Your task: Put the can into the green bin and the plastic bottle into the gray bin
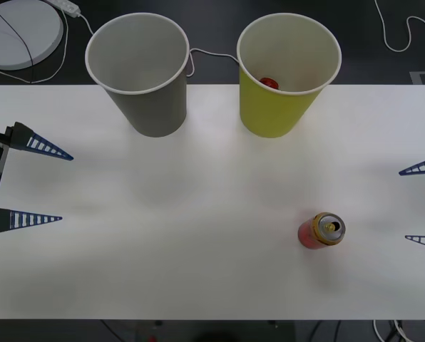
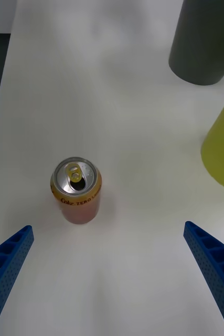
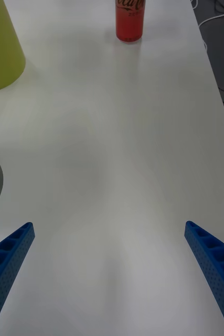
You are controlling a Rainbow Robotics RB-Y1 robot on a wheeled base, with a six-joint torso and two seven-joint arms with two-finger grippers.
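Can (image 1: 322, 230) upright on table (image 1: 198, 271), nothing between it and spread right tool (image 1: 421, 204); left tool (image 1: 45, 184) apart too

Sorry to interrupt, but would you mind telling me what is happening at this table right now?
Nothing is held yet. A can stands upright on the white table, toward the robot's right, in front of the green bin, which has a small red object inside. The gray bin stands beside it, to the left. The right pincer is open at the table's right edge, the nearer one to the can. The left pincer is open at the left edge.
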